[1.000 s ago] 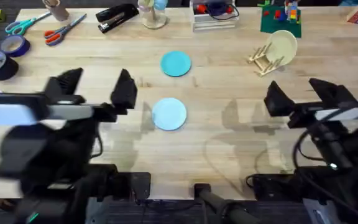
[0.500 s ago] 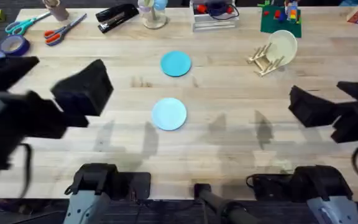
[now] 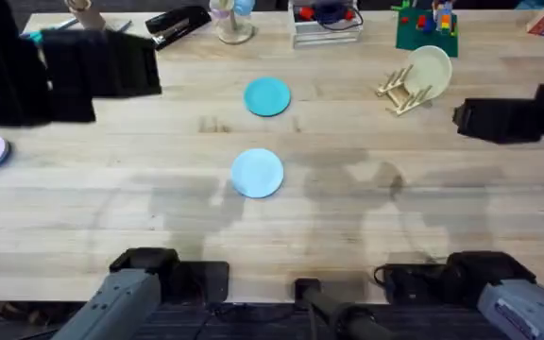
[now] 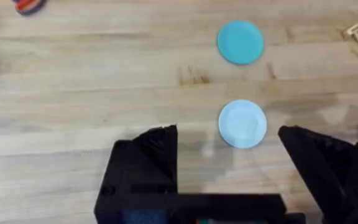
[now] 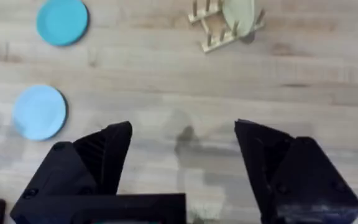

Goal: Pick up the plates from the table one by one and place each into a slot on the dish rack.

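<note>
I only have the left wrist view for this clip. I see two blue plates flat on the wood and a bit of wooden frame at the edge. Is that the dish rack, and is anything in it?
Observer: Yes, that is the dish rack. A cream plate already stands in it.
Operator: Is the right arm holding anything?
Observer: No. The right gripper has its fingers open above bare table, with nothing between them.
Operator: Which blue plate lies closer to the rack?
Observer: The teal plate. The pale blue plate lies nearer the arms' bases.
Operator: What is behind the rack?
Observer: A green board with small coloured pieces on it.
</note>
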